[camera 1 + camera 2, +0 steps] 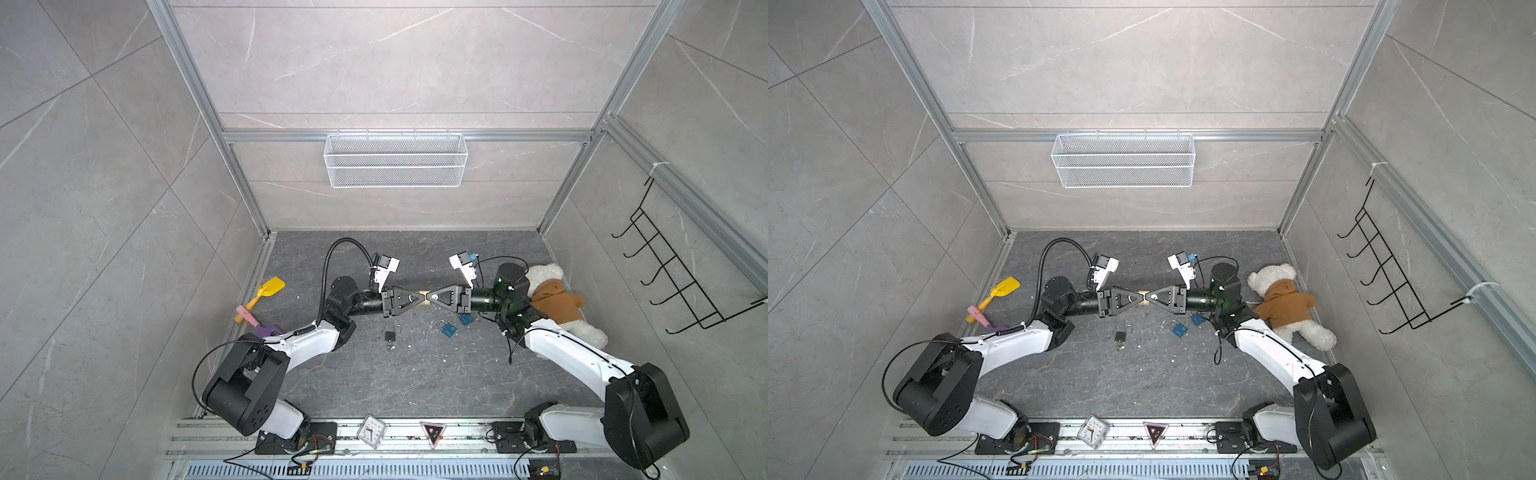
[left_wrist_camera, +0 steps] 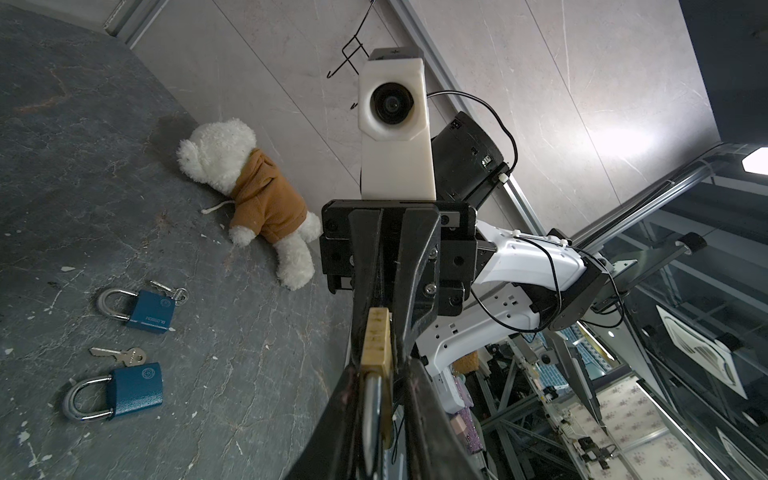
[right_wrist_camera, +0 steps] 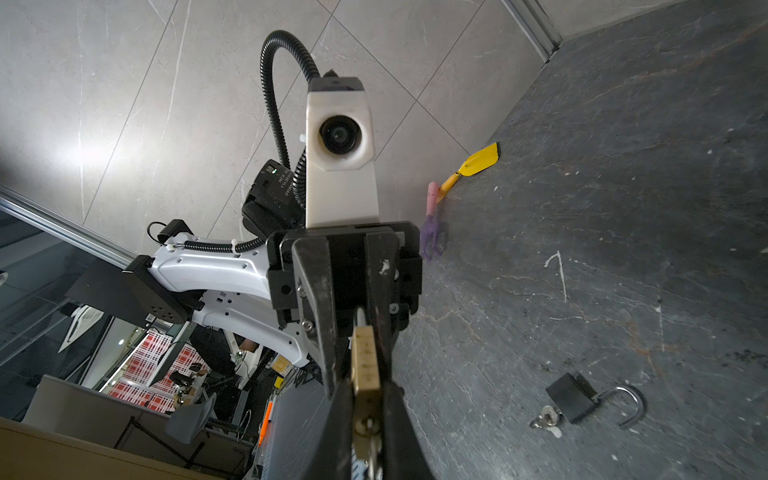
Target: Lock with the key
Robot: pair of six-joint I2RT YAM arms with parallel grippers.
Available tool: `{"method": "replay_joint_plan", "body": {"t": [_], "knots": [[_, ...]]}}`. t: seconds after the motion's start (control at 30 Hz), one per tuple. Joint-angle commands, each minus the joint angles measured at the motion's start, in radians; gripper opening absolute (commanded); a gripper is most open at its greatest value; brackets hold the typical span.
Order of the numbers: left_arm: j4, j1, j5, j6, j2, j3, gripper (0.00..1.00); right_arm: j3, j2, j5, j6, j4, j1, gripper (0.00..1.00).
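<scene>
- Brass padlock (image 2: 376,345) sits clamped in my left gripper (image 1: 419,297), held off the floor (image 1: 374,374) mid-scene.
- My right gripper (image 1: 433,297), meeting it tip to tip, pinches the key (image 3: 372,449) seated in the keyhole.

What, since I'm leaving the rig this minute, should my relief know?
Left gripper: shut on the brass padlock, held above the table.
Right gripper: shut on the key, seated in the padlock's keyhole.
Done: padlock lifted, key inserted.
Left: turn the key to lock; the shackle's state cannot be told.
A black padlock lies open on the table.
</scene>
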Motion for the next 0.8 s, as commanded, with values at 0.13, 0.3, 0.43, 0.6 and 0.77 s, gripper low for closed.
{"method": "replay_joint_plan", "body": {"t": [0.13,0.3,0.43,0.6,0.77], "knots": [[0.047,-0.019,0.027,-0.006,0.023,0.057,0.16,0.027,0.011,-0.011,-0.027,-0.014,0.005,0.0],[0.041,-0.021,0.031,-0.005,0.031,0.061,0.0,0.028,0.009,-0.008,-0.036,-0.029,0.005,0.0],[-0.084,-0.02,-0.039,0.067,0.006,0.052,0.0,0.035,-0.009,0.021,-0.054,-0.074,-0.002,0.1],[-0.082,-0.001,-0.136,0.194,-0.084,-0.05,0.0,0.042,-0.039,0.056,-0.109,-0.169,-0.034,0.39],[0.102,0.042,-0.037,0.084,-0.063,-0.07,0.0,0.039,-0.06,0.053,-0.115,-0.188,-0.06,0.42]]}}
